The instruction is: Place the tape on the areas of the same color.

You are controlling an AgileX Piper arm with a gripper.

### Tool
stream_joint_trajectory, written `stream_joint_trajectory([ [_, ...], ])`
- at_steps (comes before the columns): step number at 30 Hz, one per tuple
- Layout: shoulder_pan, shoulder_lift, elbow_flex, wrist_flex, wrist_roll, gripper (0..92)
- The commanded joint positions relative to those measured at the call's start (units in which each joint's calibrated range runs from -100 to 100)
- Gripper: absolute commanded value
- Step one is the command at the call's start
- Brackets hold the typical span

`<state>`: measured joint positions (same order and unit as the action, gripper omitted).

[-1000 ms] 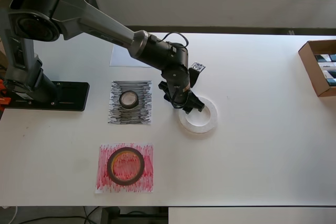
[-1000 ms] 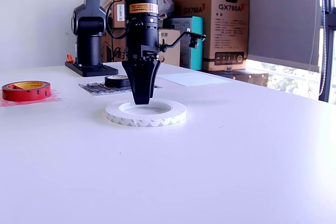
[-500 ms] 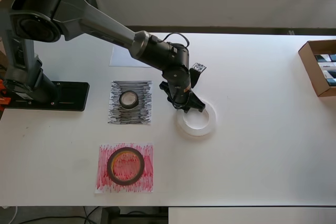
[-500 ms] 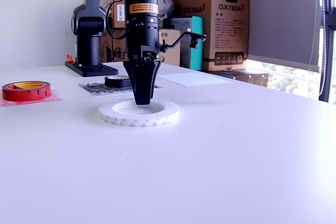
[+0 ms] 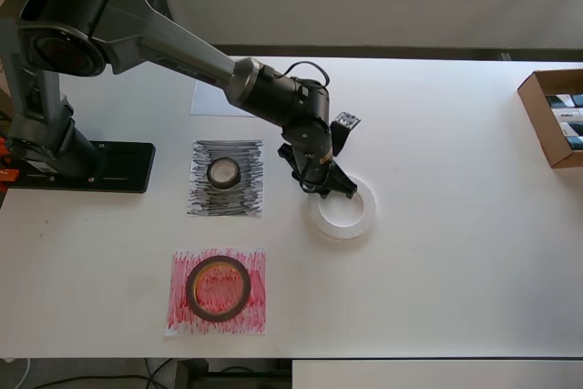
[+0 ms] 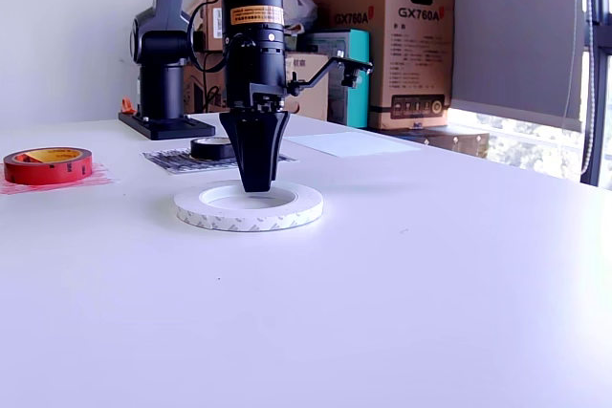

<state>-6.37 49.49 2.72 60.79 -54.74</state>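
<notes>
The large white tape ring (image 5: 369, 216) lies flat on the bare table, right of the sheets in the overhead view. My gripper (image 5: 326, 190) points down with its tips partly open on the ring's near-arm rim; in the exterior view the gripper (image 6: 253, 186) meets the far rim of the ring (image 6: 287, 218). The small black roll (image 5: 223, 172) sits on the black scribbled sheet (image 5: 205, 199). The dark-red roll (image 5: 193, 287) sits on the red scribbled sheet (image 5: 255, 316). The plain white sheet (image 5: 208, 102) lies beyond, partly under the arm.
The arm's black base (image 5: 100, 166) stands at the overhead view's left. An open cardboard box (image 5: 551, 116) sits at the table's right edge. Stacked cartons (image 6: 382, 40) stand behind the table in the exterior view.
The gripper and the white ring have shifted together a little toward the red sheet's side: leftward in the exterior view, down in the overhead view. The other rolls have not moved.
</notes>
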Motion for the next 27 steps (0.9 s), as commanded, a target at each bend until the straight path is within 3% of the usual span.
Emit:
stream_joint_trajectory([
  [1,0.31,-0.19,0.41,0.18,0.07,0.1],
  [17,4.57,-7.40,1.32,0.26,4.24,0.1],
  [27,15.78,-10.48,4.05,0.26,8.33,0.1],
])
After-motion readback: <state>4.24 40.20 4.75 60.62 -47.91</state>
